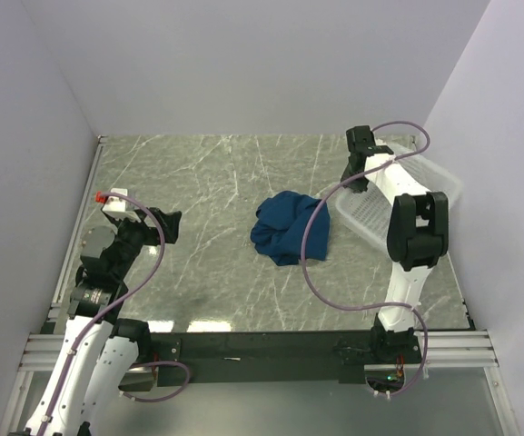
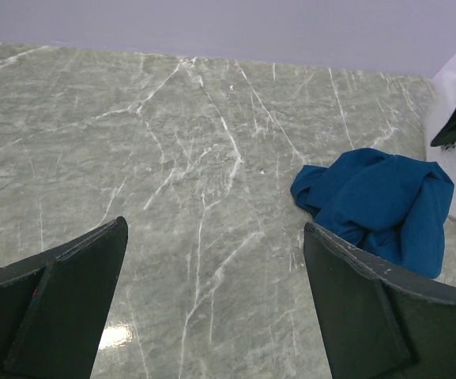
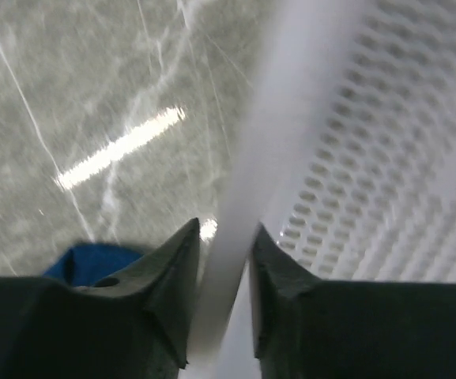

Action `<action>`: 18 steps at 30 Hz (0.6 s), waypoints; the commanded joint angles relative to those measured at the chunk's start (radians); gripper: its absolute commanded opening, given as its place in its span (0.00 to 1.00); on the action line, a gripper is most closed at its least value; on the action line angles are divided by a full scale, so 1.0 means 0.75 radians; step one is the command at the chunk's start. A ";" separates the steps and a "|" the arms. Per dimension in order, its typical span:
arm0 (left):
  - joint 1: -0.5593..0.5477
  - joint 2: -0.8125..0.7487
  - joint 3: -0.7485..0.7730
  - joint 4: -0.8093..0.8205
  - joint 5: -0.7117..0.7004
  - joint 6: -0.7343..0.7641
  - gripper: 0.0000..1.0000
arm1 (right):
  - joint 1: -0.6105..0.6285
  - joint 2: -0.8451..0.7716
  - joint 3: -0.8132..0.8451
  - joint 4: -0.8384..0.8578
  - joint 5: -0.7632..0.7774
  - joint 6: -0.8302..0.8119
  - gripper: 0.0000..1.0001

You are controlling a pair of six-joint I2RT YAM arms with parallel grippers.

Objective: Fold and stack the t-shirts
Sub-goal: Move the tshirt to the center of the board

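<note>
While the left gripper [image 2: 213, 229] is hanging high over the near-left part of the marble table [image 1: 198, 182] with its jaws spread wide and nothing between them, the real business is going on further back. Moving out to the middle, the 1 blue t-shirt [image 1: 287, 227] I can see is lying in a crumpled heap, not spread out, print hidden. A bit beyond it on the right, the white mesh basket [image 1: 443, 182] is sitting at what looks like a tilt. The right gripper [image 3: 226, 229] is pinching its rim, 1 finger on each side of the plastic, though that wrist view is pretty blurry. So I'm guessing we're at the very start: the basket is being dealt with and folding isn't begun. The next move is probably calling for parking the basket out of the way, then sending both claws to the shirt to grab 2 corners and flatten it.
</note>
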 commanded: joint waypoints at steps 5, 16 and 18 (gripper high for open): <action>-0.006 -0.017 0.002 0.059 0.026 0.020 0.99 | 0.051 -0.138 0.011 0.075 -0.032 -0.255 0.03; -0.006 -0.031 0.002 0.061 0.032 0.022 0.99 | 0.033 -0.036 0.063 0.079 -0.038 -1.080 0.00; -0.006 -0.025 0.002 0.065 0.038 0.020 0.99 | 0.008 -0.012 0.099 0.098 -0.054 -1.133 0.00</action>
